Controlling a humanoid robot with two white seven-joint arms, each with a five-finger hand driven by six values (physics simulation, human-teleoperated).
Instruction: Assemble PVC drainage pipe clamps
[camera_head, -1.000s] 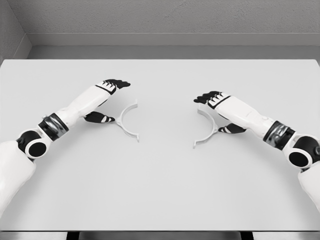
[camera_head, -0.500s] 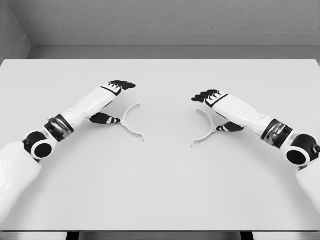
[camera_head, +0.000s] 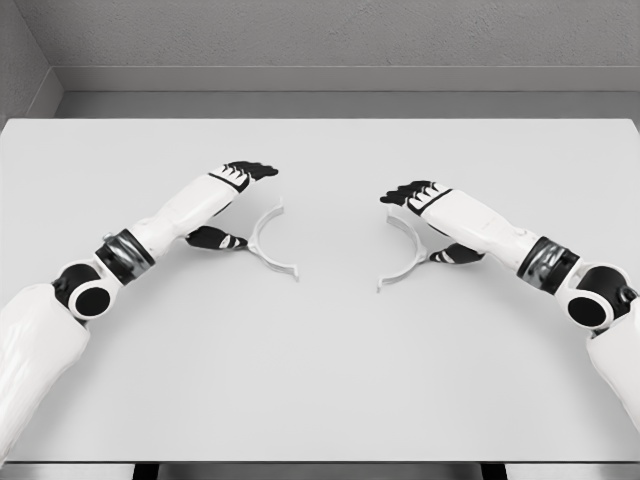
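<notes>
grey walls back a white bench (camera_head: 320, 380) where two clamp halves lie apart, open sides facing. left hand (camera_head: 232, 205) brackets the left half (camera_head: 268, 245), fingers (camera_head: 250, 170) over its far end, thumb at the outer curve; right hand (camera_head: 432, 220) mirrors this on the right half (camera_head: 408, 255). whether either pinches cannot be told. thin, light, stiff plastic (likely slippery): best gripped mid-arc.

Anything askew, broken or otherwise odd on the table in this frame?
Nothing stands out. The two white clamp halves, left clamp half and right clamp half, lie intact on the table, open sides facing, each beside a robot hand.
</notes>
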